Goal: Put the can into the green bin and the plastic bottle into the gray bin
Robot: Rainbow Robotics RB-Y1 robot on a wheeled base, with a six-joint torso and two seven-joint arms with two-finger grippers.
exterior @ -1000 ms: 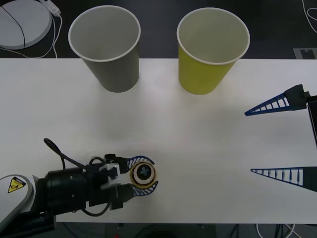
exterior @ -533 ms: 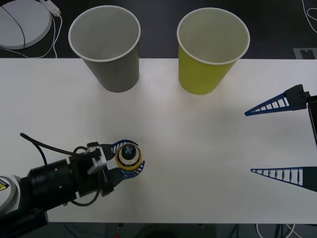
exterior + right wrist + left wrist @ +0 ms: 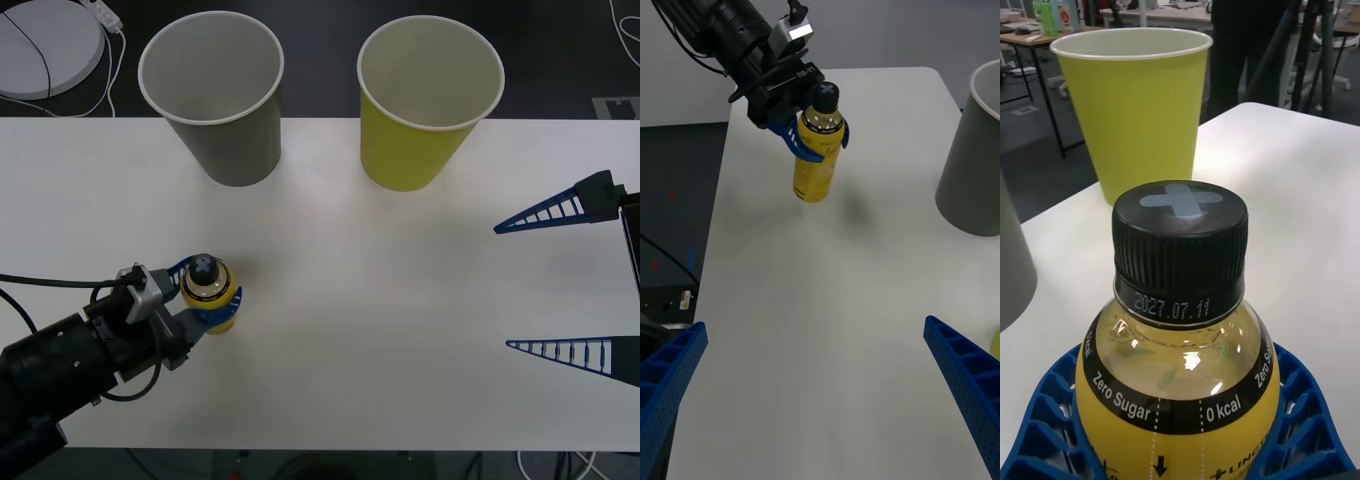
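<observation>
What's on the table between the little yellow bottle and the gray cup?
Nothing. In the front view, bare white table separates the plastic bottle, held in the left gripper, from the gray bin.

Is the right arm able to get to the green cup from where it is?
Probably yes. The right pincer is open, holds nothing, and only bare table lies between it and the green cup.

I see a white table (image 3: 400, 300) over dark floor (image 3: 560, 60). Beyond its far left corner sits a round white disc (image 3: 45, 45) with a cable (image 3: 100, 95).
</observation>
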